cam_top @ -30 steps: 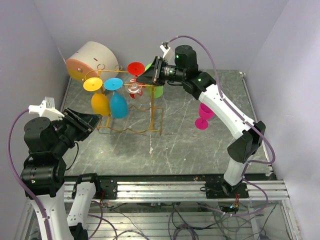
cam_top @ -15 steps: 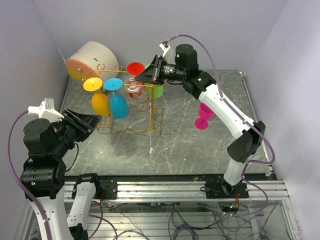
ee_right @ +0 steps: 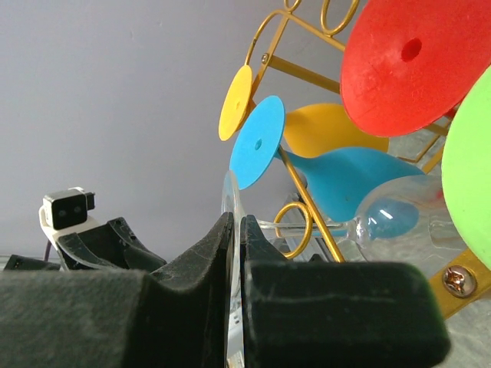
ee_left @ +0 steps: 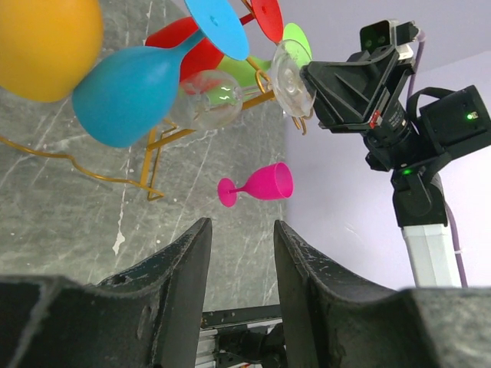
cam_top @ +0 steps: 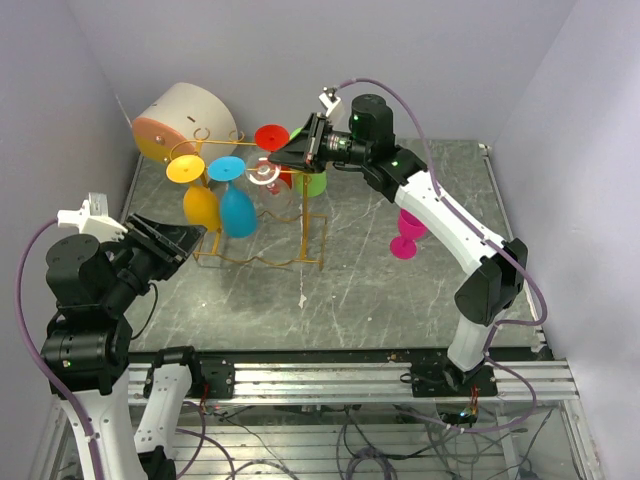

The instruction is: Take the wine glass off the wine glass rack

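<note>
Top external view, far left: the left arm sits folded low, its end effector point(cam_top: 186, 238) levelled at the wine glass rack point(cam_top: 302, 240), fingers spread with nothing between them. Along the rack's top rail hang a yellow glass point(cam_top: 200, 205) and a blue glass point(cam_top: 237, 208), bowls down. Next comes the clear wine glass point(ee_left: 207, 100) at that rail, with the right end effector point(cam_top: 280, 160) pinching its round foot edge-on. That arm stretches in from the right, elbow bent, passing over a pink glass point(cam_top: 407, 235) on the table point(cam_top: 380, 295).

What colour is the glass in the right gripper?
Clear; the wine glass shows best in left wrist view.
</note>
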### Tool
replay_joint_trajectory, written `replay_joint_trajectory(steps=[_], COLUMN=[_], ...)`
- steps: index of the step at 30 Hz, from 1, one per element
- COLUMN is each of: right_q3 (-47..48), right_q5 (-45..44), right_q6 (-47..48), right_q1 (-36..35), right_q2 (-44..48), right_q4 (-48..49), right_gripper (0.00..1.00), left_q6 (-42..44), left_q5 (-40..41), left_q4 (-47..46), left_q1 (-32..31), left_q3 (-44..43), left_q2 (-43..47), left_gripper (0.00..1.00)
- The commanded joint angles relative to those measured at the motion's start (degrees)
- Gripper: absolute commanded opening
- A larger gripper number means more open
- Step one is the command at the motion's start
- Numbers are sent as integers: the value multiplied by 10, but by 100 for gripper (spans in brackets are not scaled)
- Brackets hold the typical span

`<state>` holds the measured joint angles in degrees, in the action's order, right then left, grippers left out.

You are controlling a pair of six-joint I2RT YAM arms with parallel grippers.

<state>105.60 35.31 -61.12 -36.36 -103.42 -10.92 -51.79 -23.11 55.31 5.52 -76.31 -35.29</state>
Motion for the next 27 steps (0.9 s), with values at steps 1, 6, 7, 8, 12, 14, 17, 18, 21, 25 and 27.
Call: replay_joint_trajectory(steps=[1,6,7,8,12,14,17,18,21,25,27], right_q3=[-11,-21,-24,-28,-43,-46,-48,-47,-40,-18,-15], right_q5=[27,30,33,38,43,48,60,61,63,64,65], right_q6=[-33,-33,-36,-39,-42,-44,-47,-46,-38,-30,-33], right_q1=[4,4,4,4,4,4,4,3,-2,-15,-22], right_q2=[25,35,36,39,50,54,60,63,68,69,70], right_q4=[59,61,63,68,80,84,89,87,79,61,61], right_gripper=[0,0,0,0,0,0,0,0,0,0,0], left_q6=[-16,-24,-26,-29,-42,-48,-63,-74,-105,-117,-117], left_q5=[-27,-33,-35,-38,-49,-56,-78,-89,-125,-142,-147], left_q4=[-32,-40,-43,-46,-62,-71,-90,-99,-135,-149,-147], left_q1=[-2,-2,-2,-2,-2,-2,-2,-2,-2,-2,-2], left_q3=[0,5,7,9,13,16,22,26,43,39,30], left_q2=[-5,-4,-4,-4,-6,-7,-11,-11,-12,-19,-27], left_gripper=[49,49,49,49,49,50,53,54,56,57,56])
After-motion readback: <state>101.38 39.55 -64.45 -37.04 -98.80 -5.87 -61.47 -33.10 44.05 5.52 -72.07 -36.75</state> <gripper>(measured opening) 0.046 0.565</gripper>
